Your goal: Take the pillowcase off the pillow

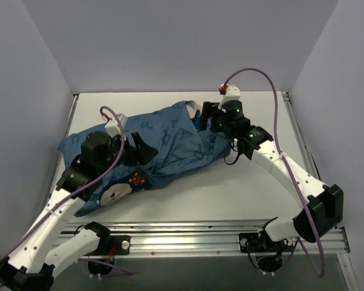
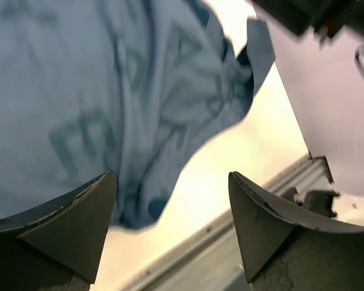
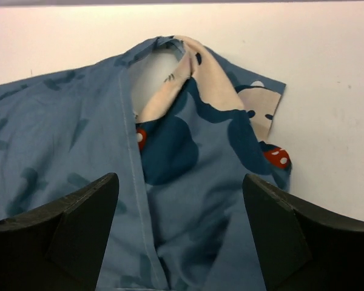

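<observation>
Left gripper is standing with jaws wide apart, gripping nothing, while the blue lettered pillowcase is filling the upper left and drooping just beside one finger, over the pale table near its edge rail.

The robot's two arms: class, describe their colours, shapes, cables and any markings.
Both the left arm and the right arm have white links joined by black joints, and a purple cable loops along each. A small green light glows near the right wrist. The left gripper and right gripper each have two dark, wedge-shaped fingers.
</observation>
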You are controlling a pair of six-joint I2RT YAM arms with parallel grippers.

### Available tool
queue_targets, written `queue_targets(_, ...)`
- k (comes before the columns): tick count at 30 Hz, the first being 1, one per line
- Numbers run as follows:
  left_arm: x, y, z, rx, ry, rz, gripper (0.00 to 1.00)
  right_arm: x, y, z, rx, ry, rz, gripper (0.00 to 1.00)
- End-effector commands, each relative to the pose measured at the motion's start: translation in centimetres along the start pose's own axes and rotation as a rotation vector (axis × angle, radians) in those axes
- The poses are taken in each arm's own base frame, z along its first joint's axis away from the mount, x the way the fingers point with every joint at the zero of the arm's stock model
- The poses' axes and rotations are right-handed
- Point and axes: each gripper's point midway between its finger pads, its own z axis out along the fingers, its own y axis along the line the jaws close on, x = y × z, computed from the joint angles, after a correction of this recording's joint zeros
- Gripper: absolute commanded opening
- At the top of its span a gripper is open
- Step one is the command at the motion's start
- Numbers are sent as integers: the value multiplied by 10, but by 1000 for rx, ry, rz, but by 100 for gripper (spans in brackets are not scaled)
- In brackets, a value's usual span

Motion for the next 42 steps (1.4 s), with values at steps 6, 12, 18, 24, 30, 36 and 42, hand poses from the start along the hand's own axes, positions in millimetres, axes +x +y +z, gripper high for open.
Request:
queue_targets(6, -62, 3, 97, -82, -91, 75, 82, 119, -66, -16, 121, 143, 93, 57)
queue_targets(12, -56, 8, 144, -106, -42, 15, 82, 198, -90, -42, 163, 267, 230, 10)
queue_targets(18, -57, 19, 150, -167, -69, 28, 81, 225, -112, -87, 281, 298, 352, 11)
queue_targets(24, -42, 28, 164, -193, -12, 49, 80, 145, -91, -94, 186, 138, 338, 40)
queue_targets(30, -54, 1, 168, -156, -42, 125, 80, 61, -66, -67, 127, 36, 249, 56)
queue_targets(36, -49, 9, 185, -229, -32, 188, 80, 4, -57, -7, 175, -50, 241, 58)
queue_targets(42, 0, 53, 192, -352, 57, 158, 79, 5, -52, 62, 180, -23, 261, 58)
